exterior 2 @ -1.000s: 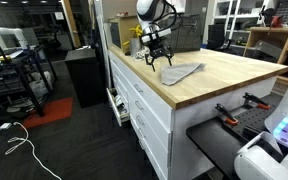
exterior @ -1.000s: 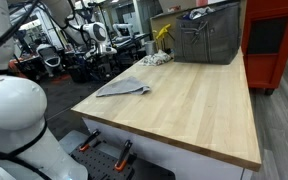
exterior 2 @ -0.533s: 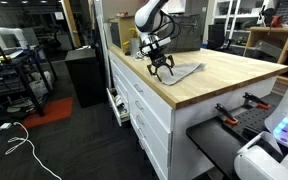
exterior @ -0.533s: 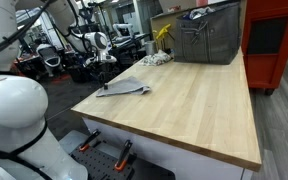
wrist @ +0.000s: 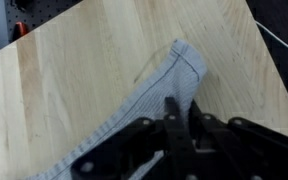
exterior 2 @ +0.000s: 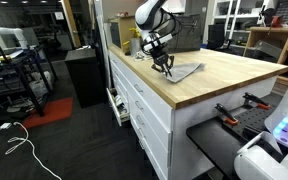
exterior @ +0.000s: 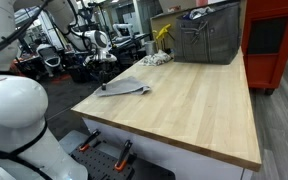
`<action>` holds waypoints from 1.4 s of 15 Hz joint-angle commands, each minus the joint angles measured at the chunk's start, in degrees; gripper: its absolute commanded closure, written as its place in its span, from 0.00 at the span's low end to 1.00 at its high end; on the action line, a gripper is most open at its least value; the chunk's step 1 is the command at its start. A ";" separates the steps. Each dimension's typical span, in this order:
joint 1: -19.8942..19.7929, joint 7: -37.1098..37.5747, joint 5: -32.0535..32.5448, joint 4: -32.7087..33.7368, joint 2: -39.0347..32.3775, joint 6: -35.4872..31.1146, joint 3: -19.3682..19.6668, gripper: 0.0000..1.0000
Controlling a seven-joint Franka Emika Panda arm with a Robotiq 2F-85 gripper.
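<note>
A grey cloth [exterior: 127, 90] [exterior 2: 186, 71] lies flat near the corner of the butcher-block table [exterior: 189, 105] [exterior 2: 224, 72]. My gripper [exterior: 103, 84] [exterior 2: 167, 70] stands point-down on the cloth's end closest to the table edge. In the wrist view the two black fingers [wrist: 170, 108] are drawn close together, with a raised fold of the grey cloth [wrist: 134, 100] pinched between them at my gripper [wrist: 182, 112]. The cloth's rounded, hemmed corner sticks out just past the fingertips.
At the far end of the table stand a grey fabric tote bag [exterior: 206, 35], a yellow item [exterior: 163, 34] and a small pale bundle [exterior: 156, 59]. A red cabinet [exterior: 275, 40] is behind. The table edge and white drawers [exterior 2: 144, 105] lie right beside the cloth.
The gripper came down onto the near end of the cloth, and its fingers went from wide open to closed on a fold of it.
</note>
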State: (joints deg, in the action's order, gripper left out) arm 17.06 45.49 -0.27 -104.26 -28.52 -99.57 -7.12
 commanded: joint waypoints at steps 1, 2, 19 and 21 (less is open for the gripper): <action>0.13 -0.60 -0.30 -2.48 5.56 3.49 0.37 1.00; -0.03 -1.10 -0.17 -2.75 7.04 4.19 0.29 0.99; -0.51 -1.30 3.92 4.49 12.47 7.76 -0.33 0.67; -0.67 -1.40 3.45 4.27 13.10 7.51 -0.38 0.53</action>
State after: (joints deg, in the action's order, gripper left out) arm 16.74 45.03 2.82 -100.84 -16.22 -93.35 -7.18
